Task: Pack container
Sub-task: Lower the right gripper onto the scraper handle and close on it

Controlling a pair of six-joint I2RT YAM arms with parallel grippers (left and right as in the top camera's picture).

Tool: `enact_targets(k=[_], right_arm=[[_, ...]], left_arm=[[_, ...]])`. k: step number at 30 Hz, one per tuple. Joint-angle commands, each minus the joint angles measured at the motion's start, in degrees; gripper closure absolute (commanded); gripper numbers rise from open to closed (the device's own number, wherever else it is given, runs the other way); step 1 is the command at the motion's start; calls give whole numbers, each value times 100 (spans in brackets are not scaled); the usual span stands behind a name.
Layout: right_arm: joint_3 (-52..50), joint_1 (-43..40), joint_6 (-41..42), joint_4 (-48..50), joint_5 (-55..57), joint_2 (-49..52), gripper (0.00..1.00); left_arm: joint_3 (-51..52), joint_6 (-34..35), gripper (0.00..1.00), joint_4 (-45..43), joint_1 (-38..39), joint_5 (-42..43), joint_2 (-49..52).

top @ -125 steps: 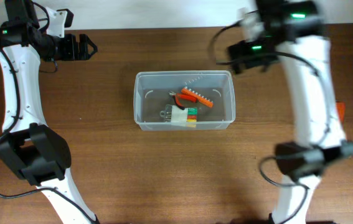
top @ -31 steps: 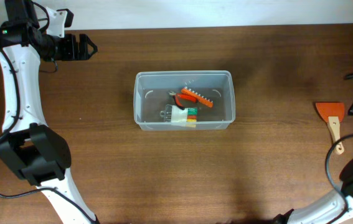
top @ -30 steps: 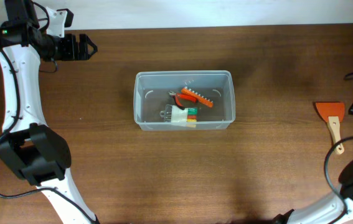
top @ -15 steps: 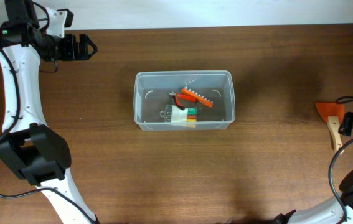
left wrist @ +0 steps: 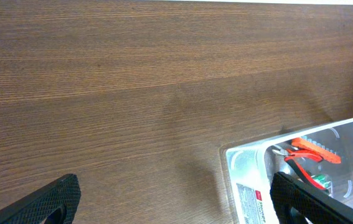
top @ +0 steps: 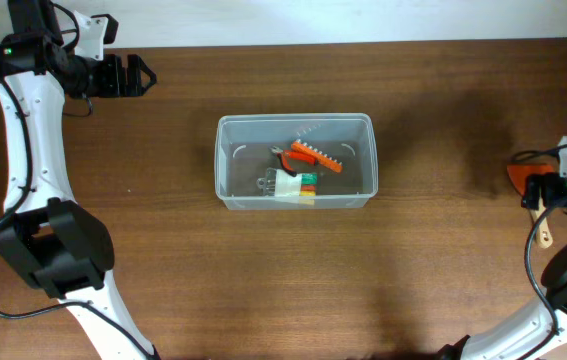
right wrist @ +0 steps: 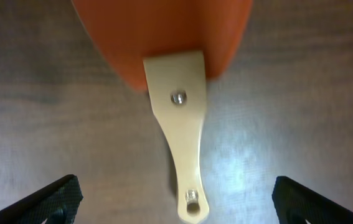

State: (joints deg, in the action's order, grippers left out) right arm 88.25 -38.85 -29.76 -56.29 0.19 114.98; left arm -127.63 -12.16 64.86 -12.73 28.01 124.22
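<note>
Clear plastic container (top: 295, 160) is seen at the middle of the wooden table (top: 413, 280), long side running left to right. Inside it, an orange toothed tool (top: 317, 157) and a white block (top: 296, 186) with coloured stripes are noted; other small items in there cannot be made out.

The left gripper (top: 128, 76) is held at the far left corner of the table, well apart from the container, jaws spread wide with nothing between them. In the left wrist view only the two dark fingertips (left wrist: 45, 202) are seen at the lower corners, and the container (left wrist: 301, 162) is caught at the lower right.

The right gripper (top: 553, 190) is placed at the right edge of the table, well apart from the container and to its right. It is positioned over a spatula (top: 539, 222) with an orange blade and a pale handle. In the right wrist view the spatula (right wrist: 182, 155) is framed between the wide-open fingers, untouched by either.
</note>
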Motion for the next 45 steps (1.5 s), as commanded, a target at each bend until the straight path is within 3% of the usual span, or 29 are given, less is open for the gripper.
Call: enact_targets(k=[1,45], right_arm=[[7,105,46,127,48,83,1],[4,85,-345,323,72,723,1]], left_arm=[[-90,52,1,-9,-17,0,-4],[-90,52,1,-9,-17,0,-4]])
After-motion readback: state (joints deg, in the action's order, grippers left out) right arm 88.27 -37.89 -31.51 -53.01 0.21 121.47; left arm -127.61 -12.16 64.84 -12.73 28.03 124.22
